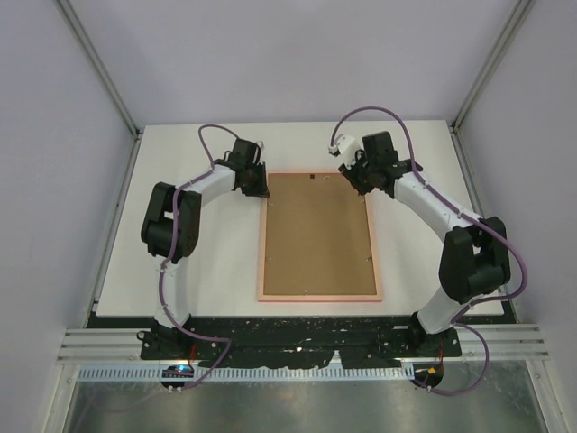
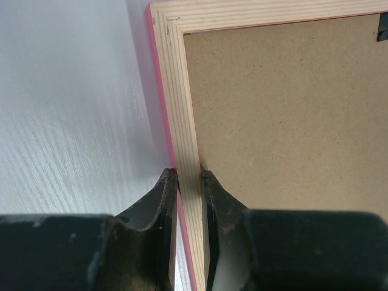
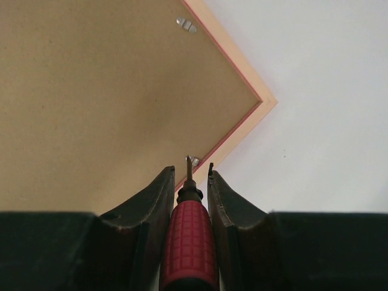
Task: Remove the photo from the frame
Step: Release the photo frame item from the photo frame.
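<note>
The frame (image 1: 262,244) lies face down on the white table, its pale wooden back up, with the brown backing board (image 1: 317,236) set in it. The photo is hidden under the board. My left gripper (image 1: 259,192) is shut on the frame's left rail (image 2: 179,91) near its far left corner, one finger outside and one on the board side (image 2: 190,176). My right gripper (image 1: 353,183) is shut on a red-handled screwdriver (image 3: 189,236), its tip in the air above the frame, not yet at a small metal tab (image 3: 194,161) on the frame's edge (image 3: 257,115).
A second metal tab (image 3: 187,25) shows at the adjoining rail, round the corner. A dark hanger clip (image 2: 382,27) sits on the board at the top rail. The white table (image 1: 198,271) ends in side rails, with the grey enclosure walls beyond.
</note>
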